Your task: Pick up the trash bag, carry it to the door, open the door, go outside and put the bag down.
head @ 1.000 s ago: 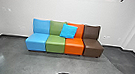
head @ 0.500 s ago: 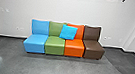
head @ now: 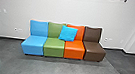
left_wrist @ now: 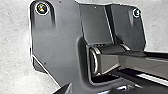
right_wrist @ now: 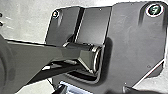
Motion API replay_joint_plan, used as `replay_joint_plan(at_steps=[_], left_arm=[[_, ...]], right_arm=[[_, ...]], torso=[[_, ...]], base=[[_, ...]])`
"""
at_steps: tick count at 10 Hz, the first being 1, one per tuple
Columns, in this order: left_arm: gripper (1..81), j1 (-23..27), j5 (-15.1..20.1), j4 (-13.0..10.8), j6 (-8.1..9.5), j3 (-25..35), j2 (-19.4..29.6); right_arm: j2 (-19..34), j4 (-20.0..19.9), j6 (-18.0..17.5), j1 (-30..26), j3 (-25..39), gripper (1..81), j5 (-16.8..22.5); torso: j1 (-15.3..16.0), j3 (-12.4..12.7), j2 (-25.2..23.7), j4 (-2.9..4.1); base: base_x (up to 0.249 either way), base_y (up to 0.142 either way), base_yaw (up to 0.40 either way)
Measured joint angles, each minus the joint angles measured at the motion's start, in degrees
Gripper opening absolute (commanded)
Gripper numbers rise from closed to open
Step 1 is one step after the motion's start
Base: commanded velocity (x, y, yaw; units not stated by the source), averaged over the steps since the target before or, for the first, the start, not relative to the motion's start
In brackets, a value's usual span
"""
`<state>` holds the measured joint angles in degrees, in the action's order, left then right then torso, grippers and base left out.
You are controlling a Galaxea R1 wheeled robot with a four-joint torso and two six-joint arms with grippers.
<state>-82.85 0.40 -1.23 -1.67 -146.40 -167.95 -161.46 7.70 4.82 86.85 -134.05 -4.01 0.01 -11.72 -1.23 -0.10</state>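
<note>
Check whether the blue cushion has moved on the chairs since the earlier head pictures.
No: the blue cushion still leans across the join between the green chair and the orange chair. The whole picture shifted, so the camera moved, not the cushion.

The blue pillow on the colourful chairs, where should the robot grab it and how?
I'd pinch the top edge of the bright blue square cushion, coming from the front and above. It leans slightly tilted against the green chair back and the orange chair back, so its front and top face the room. Whether there's room behind that edge, I can't tell.
</note>
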Motion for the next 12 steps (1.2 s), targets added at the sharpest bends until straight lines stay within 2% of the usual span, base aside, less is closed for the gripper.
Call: replay_joint_plan(at_steps=[7, 10, 12], left_arm=[[81.1, 0.29, -0.07, 0.00, 0.00, 0.00, -0.16], [81.1, 0.40, -0.02, 0.00, 0.00, 0.00, -0.09], [81.1, 0.05, 0.34, 0.00, 0.02, 0.80, 1.24]], right_arm=[[-0.09, -0.02, -0.35, 0.00, 0.00, 81.1, 0.18], [0.77, -0.07, -0.39, -0.66, 0.84, 81.1, 0.57], [2.08, -0.07, -0.39, -0.05, 3.95, 81.1, 0.68]], torso=[[0.00, -0.02, 0.00, 0.00], [0.05, -0.02, 0.02, 0.00], [0.00, -0.02, 0.02, 0.00]], base=[[0.097, 0.000, 0.000], [0.000, 0.000, 0.000], [0.000, 0.000, 0.000]])
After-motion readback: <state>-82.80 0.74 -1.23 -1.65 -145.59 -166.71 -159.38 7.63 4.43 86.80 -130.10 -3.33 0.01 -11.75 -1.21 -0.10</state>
